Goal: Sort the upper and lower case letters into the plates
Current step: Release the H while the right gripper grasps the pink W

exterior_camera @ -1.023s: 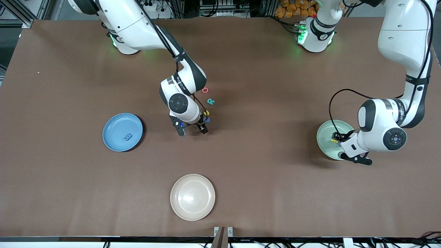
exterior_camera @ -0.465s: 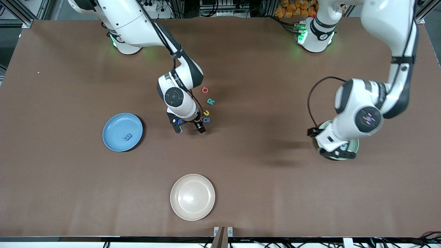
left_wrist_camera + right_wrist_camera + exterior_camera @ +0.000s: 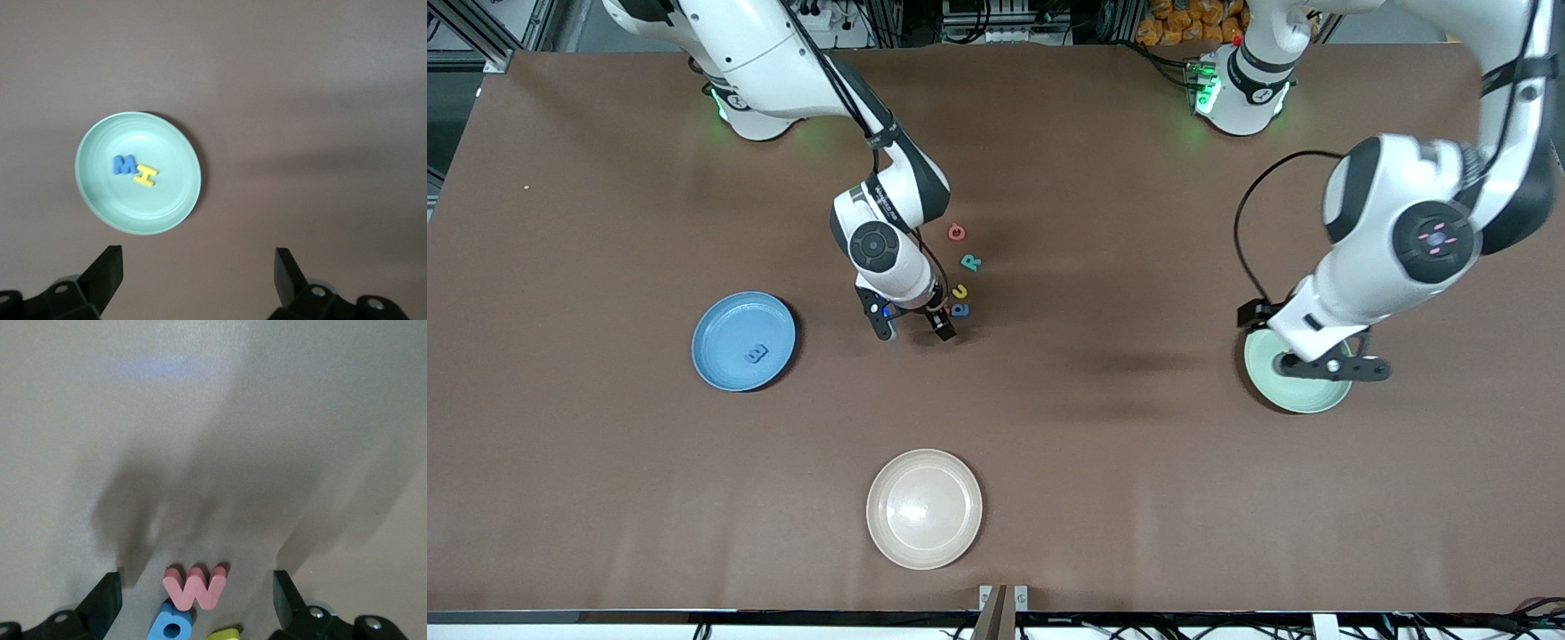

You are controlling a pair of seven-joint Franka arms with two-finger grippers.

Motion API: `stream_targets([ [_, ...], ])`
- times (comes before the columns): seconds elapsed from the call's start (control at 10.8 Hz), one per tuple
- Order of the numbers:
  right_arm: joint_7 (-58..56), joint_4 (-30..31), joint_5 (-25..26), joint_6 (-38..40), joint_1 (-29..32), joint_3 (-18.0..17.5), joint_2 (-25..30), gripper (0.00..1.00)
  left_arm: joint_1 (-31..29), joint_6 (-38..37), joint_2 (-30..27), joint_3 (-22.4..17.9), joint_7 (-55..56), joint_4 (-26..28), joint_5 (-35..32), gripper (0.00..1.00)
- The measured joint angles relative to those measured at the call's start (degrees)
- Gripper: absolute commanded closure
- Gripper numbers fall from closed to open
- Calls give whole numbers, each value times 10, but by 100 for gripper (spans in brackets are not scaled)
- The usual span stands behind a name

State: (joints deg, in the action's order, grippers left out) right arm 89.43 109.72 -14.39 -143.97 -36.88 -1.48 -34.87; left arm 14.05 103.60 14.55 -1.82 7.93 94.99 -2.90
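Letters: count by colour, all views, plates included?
Blue letters: 3
Yellow letters: 2
Red or pink letters: 2
Teal letters: 1
Total: 8

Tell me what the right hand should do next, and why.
Probably lower the right hand straight down and close on the pink w. Its fingers stand open just above the table with that letter lying flat between them, a blue letter right beside it. The left hand, open above the mint plate, holds nothing and needs no help.
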Motion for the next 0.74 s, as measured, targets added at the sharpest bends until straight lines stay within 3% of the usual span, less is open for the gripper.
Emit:
stream_targets([
  [0.56, 0, 4, 0, -3, -4, 0, 0, 3, -11, -20, -55, -11, -17, -13, 0, 0],
  [0.74, 0, 5, 0, -3, -4, 0, 0, 17, -6, -20, -59, -9, -17, -13, 0, 0],
])
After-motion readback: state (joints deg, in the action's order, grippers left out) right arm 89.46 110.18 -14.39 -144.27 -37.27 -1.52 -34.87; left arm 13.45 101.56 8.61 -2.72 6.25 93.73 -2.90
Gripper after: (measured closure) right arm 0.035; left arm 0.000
